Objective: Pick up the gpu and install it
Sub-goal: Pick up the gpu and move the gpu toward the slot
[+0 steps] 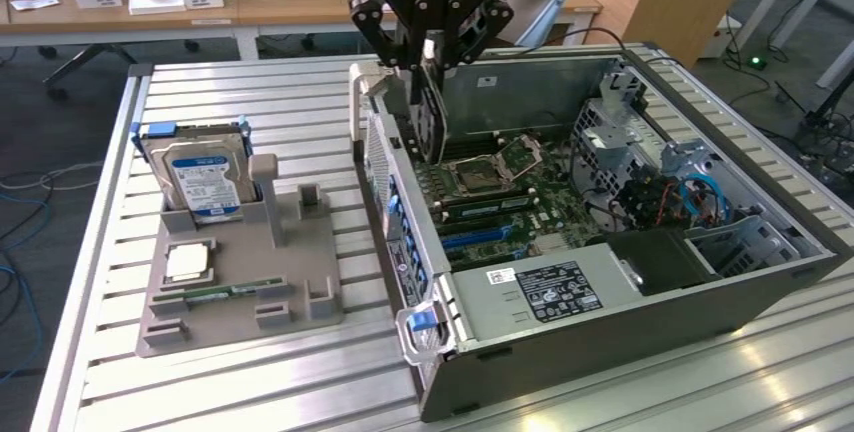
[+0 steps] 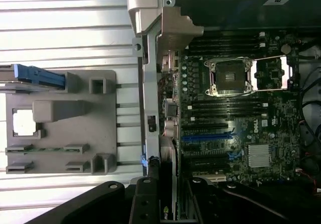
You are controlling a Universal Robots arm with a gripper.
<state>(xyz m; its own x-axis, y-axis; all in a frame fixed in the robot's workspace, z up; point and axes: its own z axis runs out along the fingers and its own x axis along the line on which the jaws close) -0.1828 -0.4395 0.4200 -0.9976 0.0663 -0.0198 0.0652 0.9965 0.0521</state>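
Note:
My gripper (image 1: 430, 60) hangs over the rear left part of the open computer case (image 1: 627, 307) and is shut on the gpu (image 1: 430, 117). The dark card hangs edge-down between the fingers, and its lower end reaches just above the motherboard (image 1: 501, 192) beside the case's rear wall. In the wrist view the gpu (image 2: 169, 166) appears edge-on between the two black fingers (image 2: 145, 199), running along the rear wall. It is crosswise to the blue expansion slots (image 2: 205, 137). How far the card's lower edge stands from the slot is hidden.
A grey parts holder (image 1: 287, 282) stands at the exterior view's left of the case. It carries a silver hard drive (image 1: 200, 177), a square processor (image 1: 187, 262) and a green memory stick (image 1: 220, 292). The ribbed metal table (image 1: 267, 102) surrounds both; a wooden desk (image 1: 307, 2) lies behind.

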